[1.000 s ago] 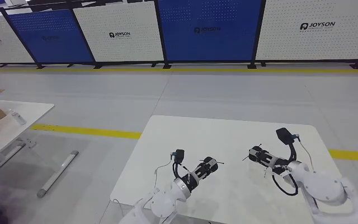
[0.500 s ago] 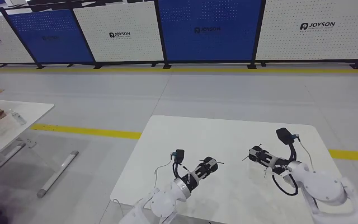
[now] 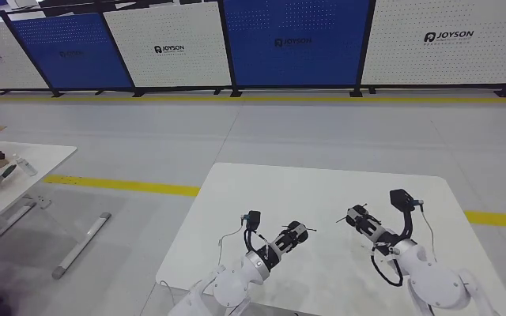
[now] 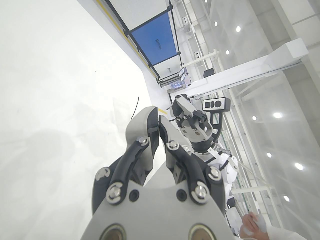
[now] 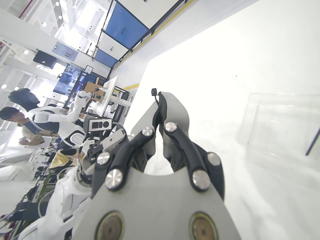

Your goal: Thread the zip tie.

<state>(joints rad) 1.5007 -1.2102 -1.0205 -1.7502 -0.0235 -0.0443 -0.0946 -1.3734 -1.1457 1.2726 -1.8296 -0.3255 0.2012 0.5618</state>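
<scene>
My left gripper (image 3: 297, 231) hangs well above the white table (image 3: 316, 186), near its front edge. It is shut (image 4: 159, 119) on a thin black zip tie (image 4: 135, 108), whose tail sticks out past the fingers. To its right, my right gripper (image 3: 353, 215) is shut (image 5: 159, 104) on a black zip tie (image 5: 154, 92), the small square head poking out above its fingertips. A gap of bare table separates the two grippers, which point toward each other. Whether both hold the same tie I cannot tell.
A clear plastic sheet (image 5: 280, 121) lies flat on the table beside my right gripper, with a thin dark strip (image 5: 312, 141) over its edge. Blue and white pegboard panels (image 3: 292, 43) stand across the floor behind a yellow line.
My right gripper has shifted a little to the left, closer to the left gripper. The left arm has not moved.
</scene>
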